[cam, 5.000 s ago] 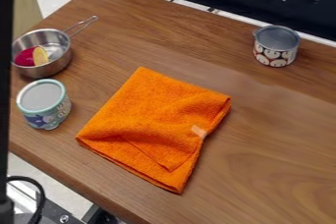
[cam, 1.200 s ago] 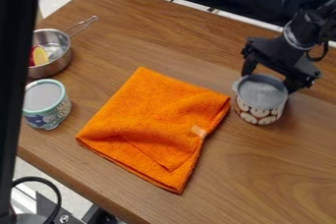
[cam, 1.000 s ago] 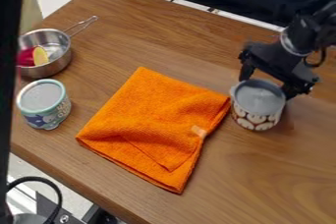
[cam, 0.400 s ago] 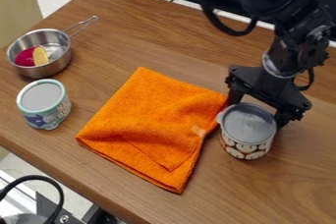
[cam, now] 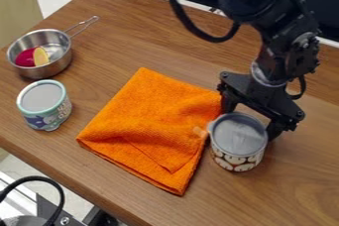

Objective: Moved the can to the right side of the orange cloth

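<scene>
**Patterned round can (cam: 238,141) with a grey top, gripped at the right edge of the folded orange cloth (cam: 155,121)**

The can is upright at the right side of the cloth, as the camera sees it, with its small side lip right by the cloth's edge. Whether the can rests fully on the brown wooden surface (cam: 126,36) cannot be told.

The black two-finger gripper (cam: 250,121) is closed on the can. One finger is at the can's far left side, next to the cloth, and the other at its far right side. The gripper's body is beyond the can, and the can's front and most of its grey top stick out toward the camera.

The cloth lies flat, with a small pale tag (cam: 200,131) on its right edge, just beside the can's lip.

Left of the cloth, well apart from the can, stands a short tub with a teal rim and a grey lid (cam: 43,97). Just beyond it, to the cloth's upper left, is a round steel pan with a thin handle (cam: 63,64), holding a red and yellow object (cam: 33,57).
</scene>
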